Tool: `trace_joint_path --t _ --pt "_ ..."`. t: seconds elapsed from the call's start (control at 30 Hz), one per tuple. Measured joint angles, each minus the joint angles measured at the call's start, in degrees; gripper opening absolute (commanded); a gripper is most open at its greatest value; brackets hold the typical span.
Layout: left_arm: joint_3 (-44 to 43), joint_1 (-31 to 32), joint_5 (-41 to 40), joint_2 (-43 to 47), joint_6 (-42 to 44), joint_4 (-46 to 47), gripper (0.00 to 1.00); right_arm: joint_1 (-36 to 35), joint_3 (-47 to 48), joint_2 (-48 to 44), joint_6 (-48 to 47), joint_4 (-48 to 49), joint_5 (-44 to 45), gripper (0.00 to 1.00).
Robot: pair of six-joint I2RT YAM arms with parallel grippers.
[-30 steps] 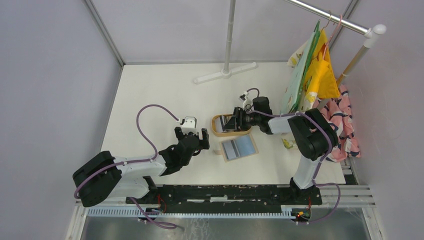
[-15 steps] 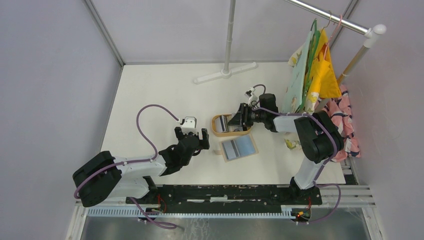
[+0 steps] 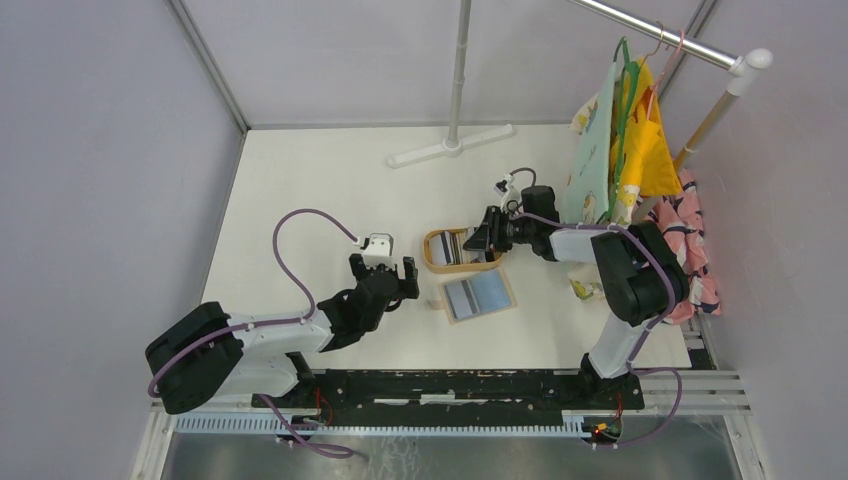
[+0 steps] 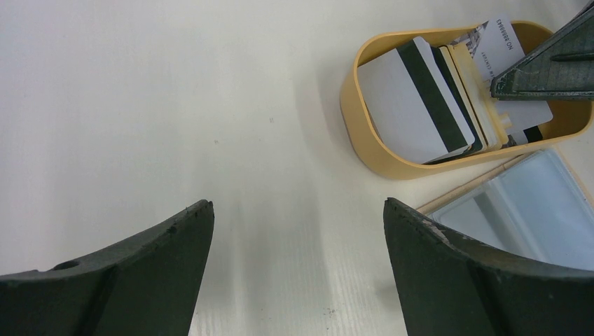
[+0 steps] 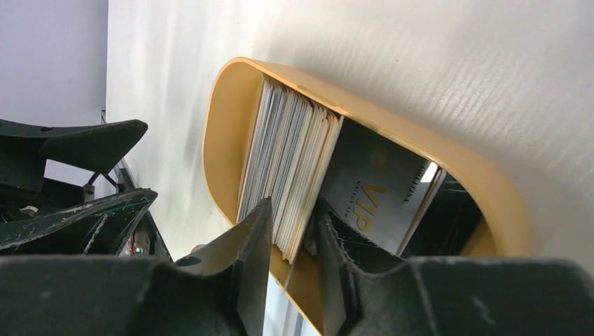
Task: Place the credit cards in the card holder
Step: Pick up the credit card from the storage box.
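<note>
Narrowed since a second ago, and swung with its wrist a little toward the far-right corner of the bench [image 3: 300,190]: right pincer [image 5: 291,210]. No change at the left arm, the tray or the card holder over the same second.

Right pincer now: reaches sideways into the right end of the oval wooden tray [image 4: 354,126], fingers [image 5: 246,241] down among the cards [image 4: 413,105]. Straddles a slice at the end of the stack, one finger on either side, still closing on those cards. Leaves the rest of the stack standing on edge toward the left end of the tray, and a grey VIP card [image 5: 371,196] leaning just outside the other finger.

Cards: all inside the tray but one, a striped card in the card holder's left pocket.

Card holder: lies open and flat, pale blue lining up, just beside the tray on its near side, between the tray and the near edge of the bench, apart from both pincers.

Left pincer [image 4: 298,210]: hangs over bare bench left of the tray and the card holder, jaws wide apart, nothing between them, touching neither.
</note>
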State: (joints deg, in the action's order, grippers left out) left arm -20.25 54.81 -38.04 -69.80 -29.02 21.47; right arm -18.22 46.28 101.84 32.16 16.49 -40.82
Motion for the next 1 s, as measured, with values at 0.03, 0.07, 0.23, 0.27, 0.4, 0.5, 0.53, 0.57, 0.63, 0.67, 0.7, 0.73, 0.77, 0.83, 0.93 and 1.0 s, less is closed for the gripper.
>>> trace_joint_path --t 0.03,0.07,0.23,0.27,0.4,0.5,0.53,0.57,0.63,0.67,0.7,0.73,0.77,0.83,0.93,1.0 --pt "0.0 0.0 0.0 0.0 0.0 0.0 0.95 0.15 0.02 0.0 -0.2 -0.09 0.15 0.28" --pt "0.0 0.0 0.0 0.0 0.0 0.0 0.95 0.33 0.02 0.0 -0.31 -0.26 0.31 0.27" --pt "0.0 0.0 0.0 0.0 0.0 0.0 0.95 1.38 0.11 0.0 -0.63 -0.92 0.74 0.13" --pt "0.0 0.0 0.0 0.0 0.0 0.0 0.95 1.53 0.11 0.0 -0.79 -0.98 0.83 0.1" --pt "0.0 0.0 0.0 0.0 0.0 0.02 0.95 2.19 0.42 0.0 -1.88 -2.51 1.86 0.0" --pt "0.0 0.0 0.0 0.0 0.0 0.02 0.95 2.64 0.52 -0.5 -3.02 -4.04 2.84 0.0" --pt "0.0 0.0 0.0 0.0 0.0 0.02 0.94 2.78 0.52 -0.9 -3.34 -4.55 3.17 0.0" --pt "0.0 0.0 0.0 0.0 0.0 0.02 0.94 2.91 0.52 -1.42 -3.74 -5.11 3.5 0.0" --pt "0.0 0.0 0.04 0.31 0.0 -0.13 0.94 3.34 0.52 -3.15 -5.03 -6.47 4.5 0.0" --pt "0.02 0.0 0.13 0.83 0.0 -0.33 0.94 3.65 0.52 -4.22 -5.66 -7.15 5.11 0.0" --pt "0.04 0.0 0.26 1.42 0.0 -0.42 0.95 4.09 0.52 -5.46 -6.4 -7.74 5.53 0.0" --pt "0.15 0.0 0.74 2.38 -0.02 -0.48 0.95 4.5 0.52 -6.6 -6.99 -8.17 5.92 0.0" --pt "0.31 0.0 1.22 3.65 -0.02 -0.5 0.95 4.98 0.52 -7.98 -7.61 -8.5 6.38 0.0" --pt "0.46 0.0 3.15 6.71 -0.04 -0.76 0.97 6.01 0.48 -11.1 -9.22 -8.35 6.6 0.0" --pt "0.52 -0.07 7.26 10.19 -0.04 -0.61 0.99 7.02 -1.18 -15.56 -11.08 -6.4 5.05 0.0" --pt "0.94 -0.09 11.39 12.66 -0.07 0.24 1.0 7.15 -3.19 -18.53 -11.96 -4.96 2.95 0.0"
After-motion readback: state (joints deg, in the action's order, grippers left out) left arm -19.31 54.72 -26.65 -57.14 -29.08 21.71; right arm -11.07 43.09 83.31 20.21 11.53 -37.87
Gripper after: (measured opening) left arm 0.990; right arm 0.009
